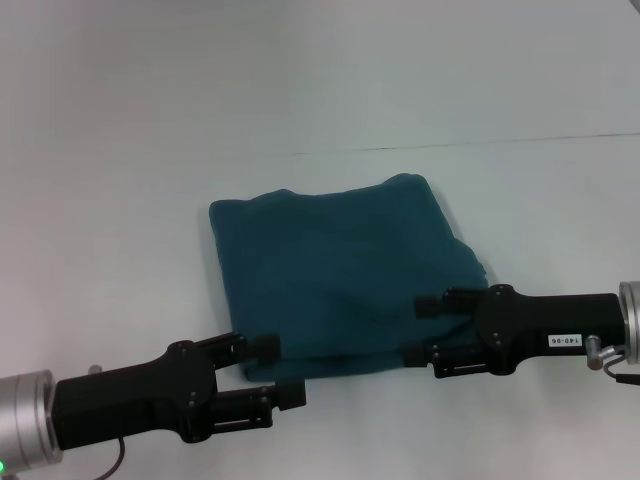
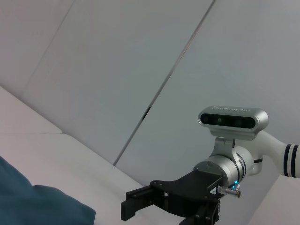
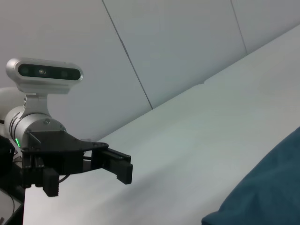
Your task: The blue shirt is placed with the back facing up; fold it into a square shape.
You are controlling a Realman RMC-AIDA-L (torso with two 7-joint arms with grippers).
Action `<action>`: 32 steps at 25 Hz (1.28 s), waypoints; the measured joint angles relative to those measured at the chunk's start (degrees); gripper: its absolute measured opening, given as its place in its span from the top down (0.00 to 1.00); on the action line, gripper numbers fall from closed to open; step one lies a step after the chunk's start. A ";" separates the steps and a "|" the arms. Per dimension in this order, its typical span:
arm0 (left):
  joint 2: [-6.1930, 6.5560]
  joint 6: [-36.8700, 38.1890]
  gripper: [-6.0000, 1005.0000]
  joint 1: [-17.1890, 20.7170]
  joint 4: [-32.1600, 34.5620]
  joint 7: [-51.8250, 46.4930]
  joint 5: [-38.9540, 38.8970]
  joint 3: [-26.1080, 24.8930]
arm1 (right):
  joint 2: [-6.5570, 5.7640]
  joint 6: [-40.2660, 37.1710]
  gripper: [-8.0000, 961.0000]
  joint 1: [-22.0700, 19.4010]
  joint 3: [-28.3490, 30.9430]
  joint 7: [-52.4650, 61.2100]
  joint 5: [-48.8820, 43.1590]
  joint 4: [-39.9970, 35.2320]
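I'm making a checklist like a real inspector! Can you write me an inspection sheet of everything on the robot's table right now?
Surface: plain white table, with a thin seam line across its far part.
Job's things: dark teal-blue soft cotton shirt, folded into a rough square, lying flat.
Clutter: nothing seen.
Grippers: left black gripper at the shirt's near left corner, jaws open; right black gripper over the shirt's near right edge, jaws open. Neither holds cloth.
Cables: a thin dark cable under the left arm.
Surroundings: pale wall panels behind the table.

Blue shirt [image 1: 340, 270] — folded into rough square, flat on table.
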 joint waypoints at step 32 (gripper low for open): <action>0.18 -0.10 0.14 -0.57 -0.11 0.05 1.86 -0.01 | 0.06 0.89 0.03 1.96 -0.06 2.78 -3.18 0.12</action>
